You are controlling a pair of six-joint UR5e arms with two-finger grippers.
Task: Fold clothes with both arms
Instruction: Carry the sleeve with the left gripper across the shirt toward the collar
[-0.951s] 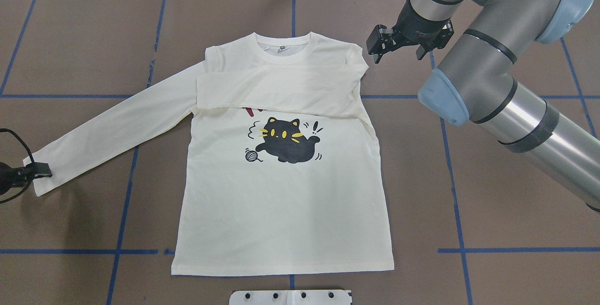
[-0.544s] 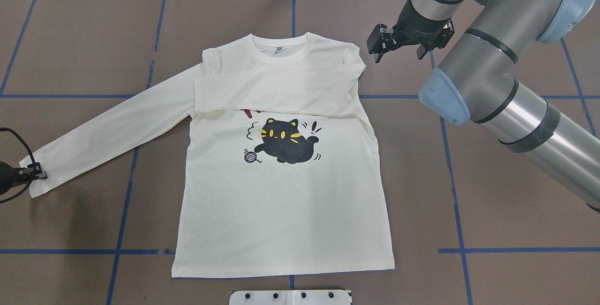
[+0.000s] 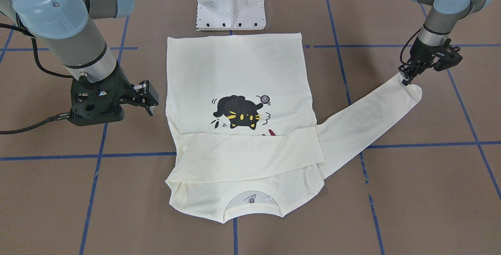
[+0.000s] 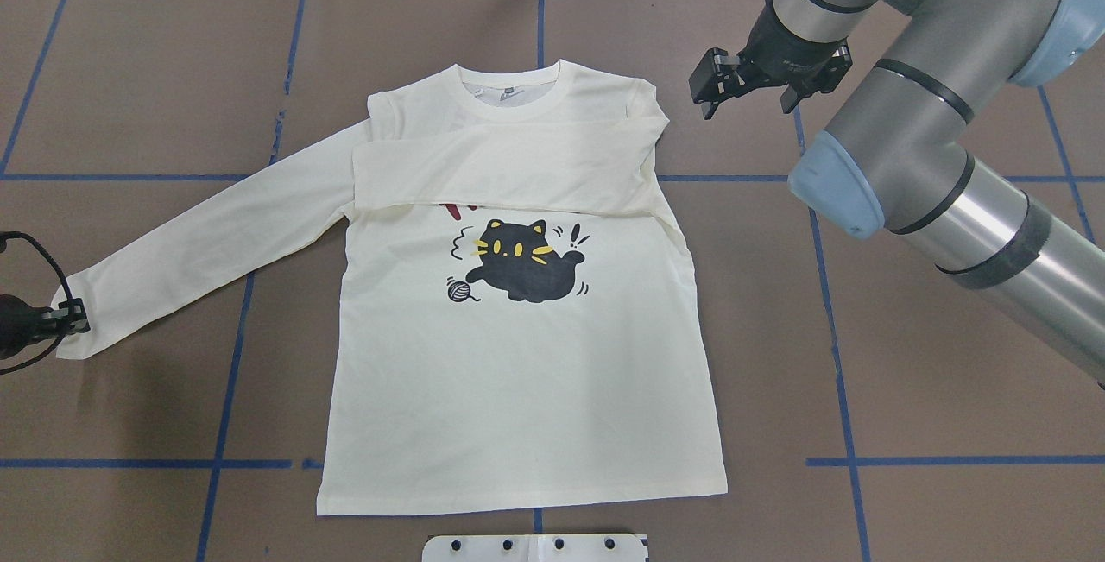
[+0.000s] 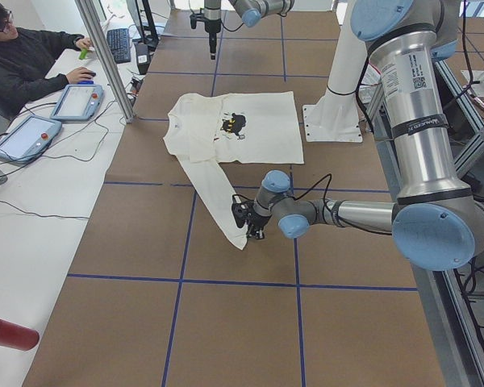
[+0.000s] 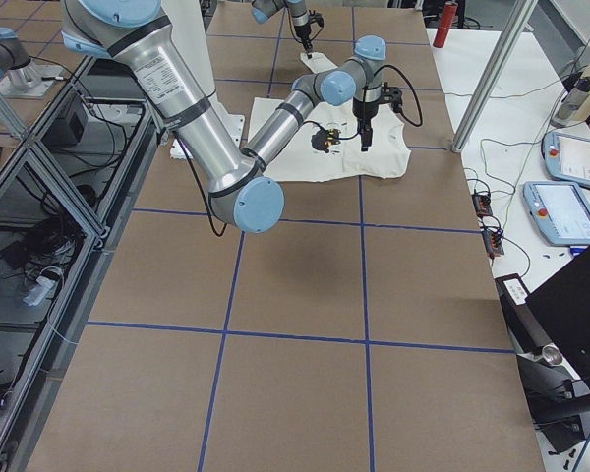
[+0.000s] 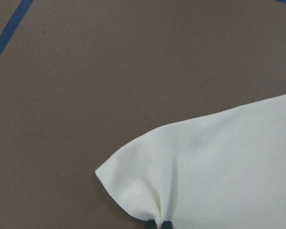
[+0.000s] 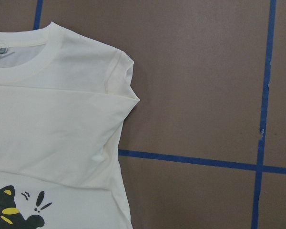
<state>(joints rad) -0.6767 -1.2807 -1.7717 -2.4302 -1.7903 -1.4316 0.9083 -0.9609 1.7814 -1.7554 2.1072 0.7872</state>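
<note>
1. T-shirt (image 4: pixel 518 372) lay flat and print-up on the table (image 4: pixel 906 355). Its straight hem was just beside the white base block (image 4: pixel 535 547), and its collar (image 4: pixel 509 83) was at the end farthest from that block.
2. One long sleeve (image 4: pixel 216 234) slanted out to the robot's left of the block, well clear of the shirt's body, with bare table along both its edges.
3. The left gripper (image 4: pixel 76 320) held that sleeve at the cuff. In the left wrist view its fingertips (image 7: pixel 159 224) were closed narrowly on a small gather of cloth at the cuff's edge.
4. The other sleeve (image 4: pixel 509 169) was folded across the chest as a flat band. It lay on the side of the cat print (image 4: pixel 522 260) away from the block and covered most of the red lettering (image 4: pixel 453 210).
5. The right gripper (image 4: pixel 747 100) hovered over bare table to the robot's right of the block, about as far from it as the collar. It was apart from the shirt's shoulder, with its fingers spread wide and nothing between them.
6. The cloth was cream, smooth and thin, with a ribbed collar. The table cover was matte brown, crossed by blue tape lines (image 4: pixel 833 329).
</note>
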